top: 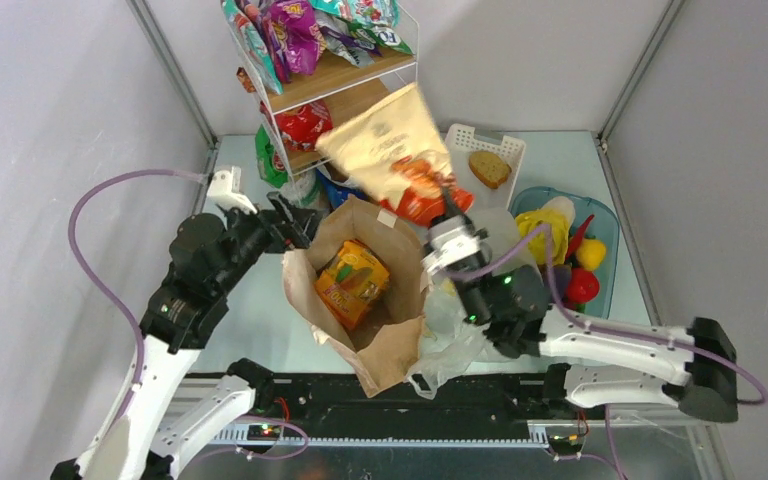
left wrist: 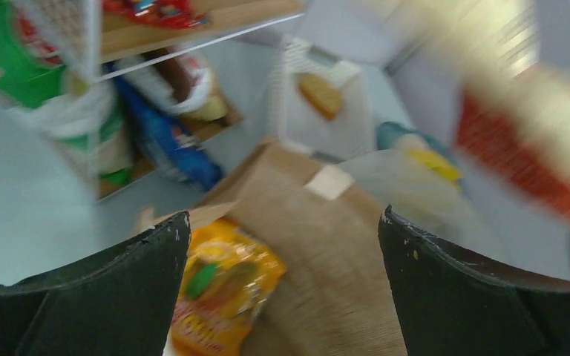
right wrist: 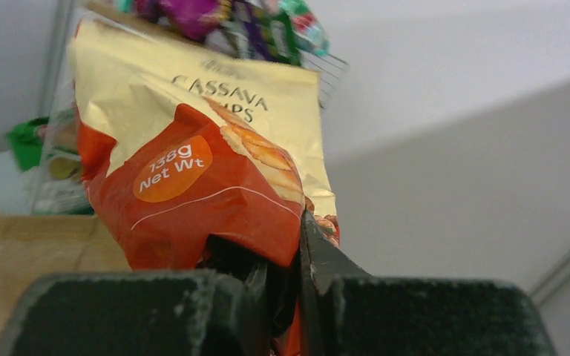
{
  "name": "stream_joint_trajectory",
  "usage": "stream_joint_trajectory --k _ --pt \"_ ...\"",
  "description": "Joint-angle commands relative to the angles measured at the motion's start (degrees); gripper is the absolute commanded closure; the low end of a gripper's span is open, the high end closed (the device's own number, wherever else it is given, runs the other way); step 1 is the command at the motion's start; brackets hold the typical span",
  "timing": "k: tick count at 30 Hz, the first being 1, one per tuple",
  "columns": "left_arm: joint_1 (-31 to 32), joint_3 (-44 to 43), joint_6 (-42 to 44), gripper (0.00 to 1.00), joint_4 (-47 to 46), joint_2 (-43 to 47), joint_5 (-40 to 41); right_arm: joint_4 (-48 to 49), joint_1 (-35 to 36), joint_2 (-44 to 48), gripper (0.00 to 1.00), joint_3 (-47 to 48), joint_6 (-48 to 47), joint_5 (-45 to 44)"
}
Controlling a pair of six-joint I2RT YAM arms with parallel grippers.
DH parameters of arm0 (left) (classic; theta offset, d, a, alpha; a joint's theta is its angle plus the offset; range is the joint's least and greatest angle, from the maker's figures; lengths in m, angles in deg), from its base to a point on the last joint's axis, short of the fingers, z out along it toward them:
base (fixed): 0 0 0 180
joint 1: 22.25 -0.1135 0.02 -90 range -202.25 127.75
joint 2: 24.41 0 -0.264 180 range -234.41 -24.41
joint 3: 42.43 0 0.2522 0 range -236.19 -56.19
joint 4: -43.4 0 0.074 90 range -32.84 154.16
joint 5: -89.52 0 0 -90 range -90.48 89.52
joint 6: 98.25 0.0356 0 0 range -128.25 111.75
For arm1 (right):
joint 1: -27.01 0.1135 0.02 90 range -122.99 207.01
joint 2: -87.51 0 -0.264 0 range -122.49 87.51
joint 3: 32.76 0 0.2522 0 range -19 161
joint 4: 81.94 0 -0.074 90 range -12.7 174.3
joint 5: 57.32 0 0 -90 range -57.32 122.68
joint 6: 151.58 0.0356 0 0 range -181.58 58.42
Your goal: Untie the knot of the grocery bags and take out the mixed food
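Observation:
The brown paper bag stands open in the middle, with an orange snack packet inside. The packet also shows in the left wrist view. My right gripper is shut on a gold and red cassava chips packet and holds it up above the bag's far rim. The chips packet shows large in the right wrist view. My left gripper is open and empty at the bag's left rim. The clear plastic bag lies crumpled under my right arm.
A wire shelf rack with snack packets stands at the back. A white slatted basket holds a bread slice. A blue-tinted tub at the right holds yellow fruits, a red chili and a tomato.

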Motion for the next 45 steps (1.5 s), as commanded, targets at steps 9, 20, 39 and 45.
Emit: stream_joint_trajectory --k 9,20,39,45 --pt "-1.24 4.0 9.25 0.0 19.96 1.59 16.61 -26.78 -21.63 15.85 1.0 3.09 41.98 9.61" --pt "-1.21 6.1 9.27 0.92 22.06 -5.26 15.65 -44.52 -26.11 18.91 1.0 3.13 59.18 17.52" --pt "-4.46 9.56 10.84 1.0 17.34 13.71 70.58 -46.2 -32.89 1.52 1.0 8.55 69.4 19.28" --pt "-6.94 12.69 10.53 1.0 14.23 13.81 68.17 -43.66 -35.65 -7.55 1.0 12.33 73.82 18.47"
